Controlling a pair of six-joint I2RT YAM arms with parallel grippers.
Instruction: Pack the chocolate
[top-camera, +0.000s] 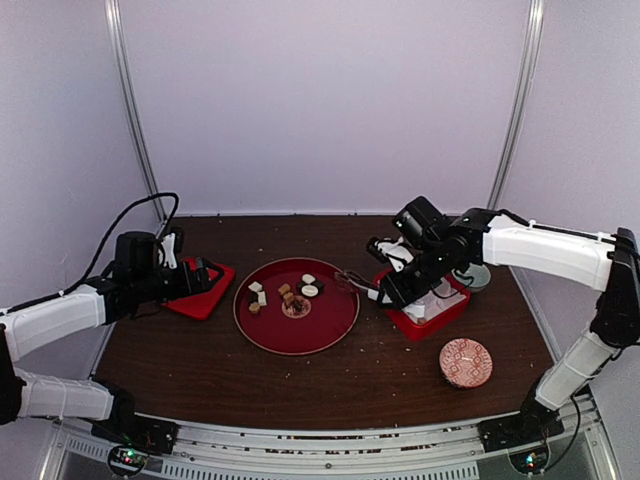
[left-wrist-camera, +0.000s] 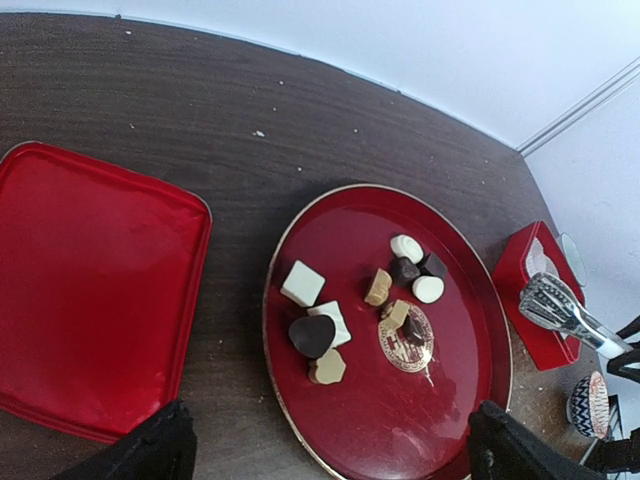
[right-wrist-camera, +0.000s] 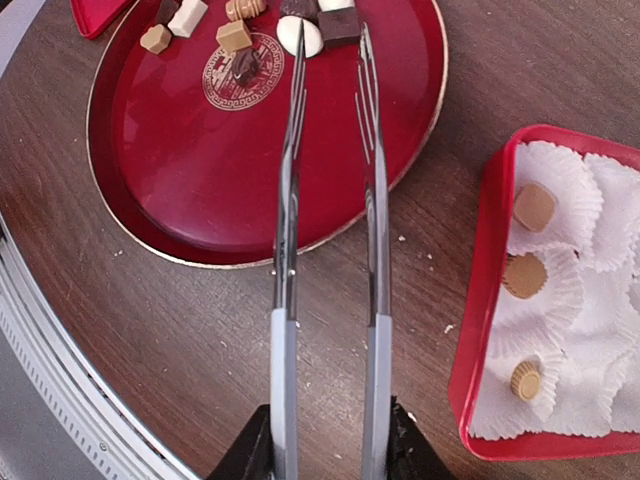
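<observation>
Several chocolates (top-camera: 285, 293) in dark brown, tan and cream-white lie on a round red tray (top-camera: 300, 335). They also show in the left wrist view (left-wrist-camera: 375, 290) and at the top of the right wrist view (right-wrist-camera: 300, 35). My right gripper (top-camera: 392, 288) (right-wrist-camera: 328, 442) is shut on silver tongs (right-wrist-camera: 330, 200). The tongs' arms stand apart and empty, their tips over the tray's right side close to the chocolates. Three tan chocolates (right-wrist-camera: 524, 275) sit in white paper cups in a red box (right-wrist-camera: 480, 330). My left gripper (top-camera: 205, 275) (left-wrist-camera: 330, 455) is open and empty, left of the tray.
A red lid (left-wrist-camera: 90, 290) lies flat under my left gripper, left of the tray. The red box (top-camera: 428, 322) is right of the tray. A patterned bowl (top-camera: 465, 362) sits front right, another small bowl (top-camera: 472, 278) behind the box. Pale crumbs dot the dark table.
</observation>
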